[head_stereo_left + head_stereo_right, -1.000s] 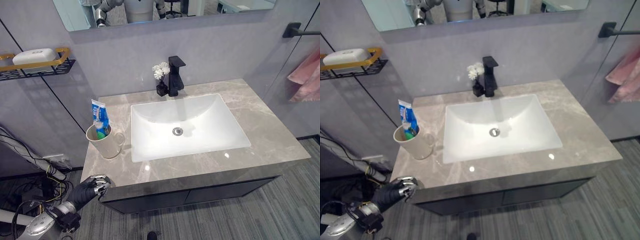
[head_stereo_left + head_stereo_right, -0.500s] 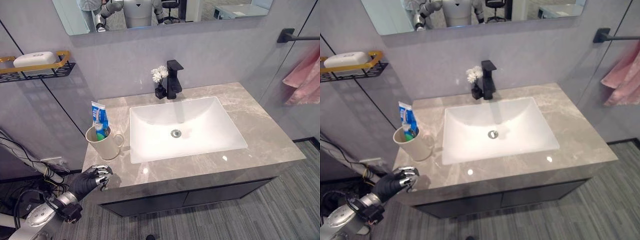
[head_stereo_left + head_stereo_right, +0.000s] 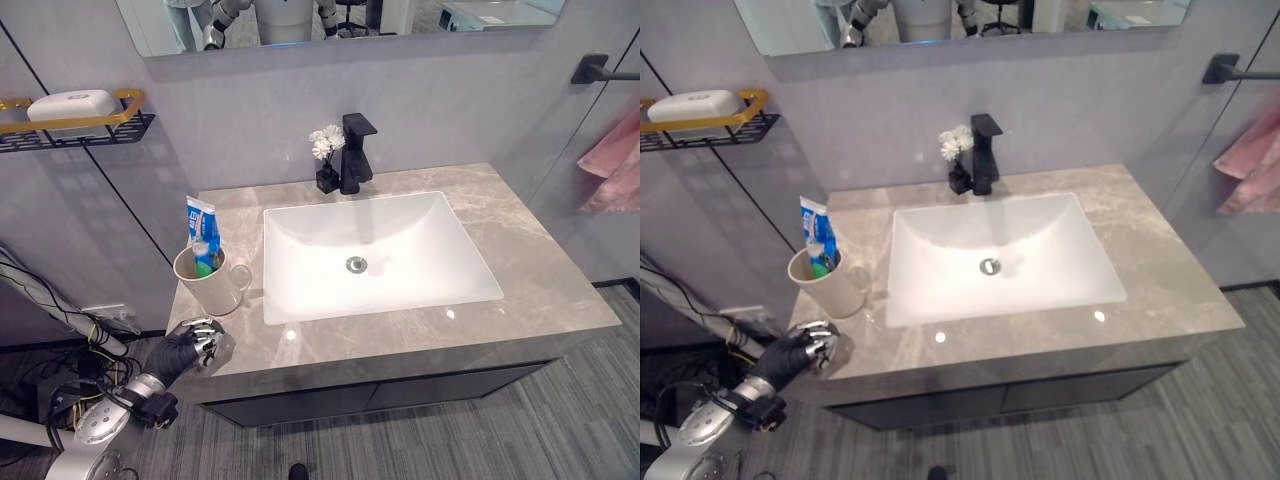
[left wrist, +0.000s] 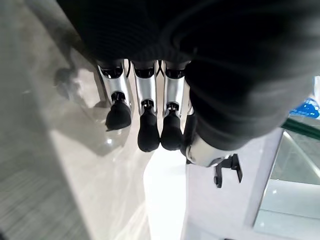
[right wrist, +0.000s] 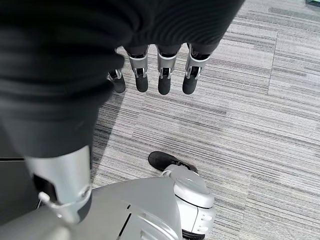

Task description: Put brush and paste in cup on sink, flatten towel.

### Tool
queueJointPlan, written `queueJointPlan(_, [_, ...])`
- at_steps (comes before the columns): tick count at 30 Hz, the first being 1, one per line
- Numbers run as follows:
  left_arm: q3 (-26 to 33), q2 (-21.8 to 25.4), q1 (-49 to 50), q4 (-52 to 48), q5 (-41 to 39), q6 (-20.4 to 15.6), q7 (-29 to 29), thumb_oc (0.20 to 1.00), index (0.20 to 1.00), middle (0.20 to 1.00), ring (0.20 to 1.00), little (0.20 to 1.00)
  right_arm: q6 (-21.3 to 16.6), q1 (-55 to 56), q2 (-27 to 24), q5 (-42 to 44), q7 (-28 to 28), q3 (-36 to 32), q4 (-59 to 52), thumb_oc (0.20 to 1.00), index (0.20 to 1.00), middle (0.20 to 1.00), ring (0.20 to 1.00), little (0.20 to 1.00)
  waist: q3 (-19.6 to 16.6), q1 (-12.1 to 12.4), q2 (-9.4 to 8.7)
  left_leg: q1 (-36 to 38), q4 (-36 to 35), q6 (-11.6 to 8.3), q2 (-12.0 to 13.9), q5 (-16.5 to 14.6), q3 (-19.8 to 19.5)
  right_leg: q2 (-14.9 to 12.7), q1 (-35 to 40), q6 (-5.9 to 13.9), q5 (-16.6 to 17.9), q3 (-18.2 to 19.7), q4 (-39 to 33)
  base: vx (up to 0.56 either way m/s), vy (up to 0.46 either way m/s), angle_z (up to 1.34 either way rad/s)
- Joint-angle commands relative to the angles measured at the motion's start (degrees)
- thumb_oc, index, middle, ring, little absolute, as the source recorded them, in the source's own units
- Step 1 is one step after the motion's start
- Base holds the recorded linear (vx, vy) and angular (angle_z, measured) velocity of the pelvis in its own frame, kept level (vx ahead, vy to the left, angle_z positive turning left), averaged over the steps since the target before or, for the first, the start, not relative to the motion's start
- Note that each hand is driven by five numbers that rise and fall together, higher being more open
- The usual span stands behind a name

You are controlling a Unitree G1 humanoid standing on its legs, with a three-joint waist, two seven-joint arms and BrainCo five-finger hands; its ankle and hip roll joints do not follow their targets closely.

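Note:
A cream cup (image 3: 207,284) stands on the grey counter (image 3: 540,270), left of the sink. A blue and white toothpaste tube (image 3: 202,224) stands upright in the cup, with something green beside it. A pink towel (image 3: 612,165) hangs bunched at the right edge below a black bar (image 3: 600,68). My left hand (image 3: 190,345) is at the counter's front left corner, just in front of the cup. Its fingers (image 4: 145,120) are relaxed over the stone and hold nothing. My right hand (image 5: 160,75) hangs open over the striped floor.
A white basin (image 3: 375,250) sits in the counter's middle, with a black faucet (image 3: 355,150) and a small flower vase (image 3: 323,162) behind it. A gold-rimmed wall shelf (image 3: 70,118) with a white soap is above left. A mirror runs along the wall above.
My left hand has shifted a little at the counter's front left corner, nearer the cup. The head camera has shifted a little.

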Motion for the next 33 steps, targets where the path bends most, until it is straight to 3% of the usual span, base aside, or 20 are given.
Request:
queueJointPlan(1, [3.5,1.2,-1.4,-1.3,2.6,-2.8,1.4,0.200,0.200,0.200,0.200,0.200,0.0,-1.5,-0.8,0.7,-0.2,1.3,-1.5,1.000,1.000,1.000,1.000,1.000,0.7,-1.4,-0.40,-2.1,0.4,-0.59,0.8,0.2,0.0,-0.6,3.6,1.66,1.5,-0.7,3.6,0.05,0.020,-0.01])
queueJointPlan(9, [2.2,1.2,-3.5,0.3,4.3,-2.6,2.6,0.200,0.200,0.200,0.200,0.200,0.0,-1.6,-1.3,0.8,-0.5,1.6,-2.5,1.000,1.000,1.000,1.000,1.000,0.9,-1.9,-1.14,-2.0,0.4,-0.60,1.3,-0.1,0.3,-0.1,2.7,1.70,1.6,0.0,5.4,0.03,0.000,-0.01])
queueJointPlan(19, [2.2,-5.0,-6.6,4.5,8.9,-3.3,7.1,0.200,0.200,0.200,0.200,0.200,0.1,-0.7,-0.8,0.7,-0.7,1.5,-2.9,1.000,1.000,1.000,1.000,1.000,-0.1,-2.7,-2.06,-0.3,0.4,-0.38,1.4,-1.2,0.9,-0.3,4.0,1.52,2.7,1.4,3.9,0.05,-0.002,-0.07])
queueJointPlan(33, [3.8,-5.8,-9.4,8.3,11.0,-4.0,9.6,0.200,0.200,0.200,0.200,0.200,0.3,-0.4,-1.2,0.4,-0.6,1.3,-2.7,1.000,1.000,1.000,1.000,1.000,0.0,-3.4,-2.95,-0.6,0.4,-0.45,2.0,-1.5,1.9,0.0,3.3,1.67,3.5,2.5,3.5,0.01,-0.001,-0.05])
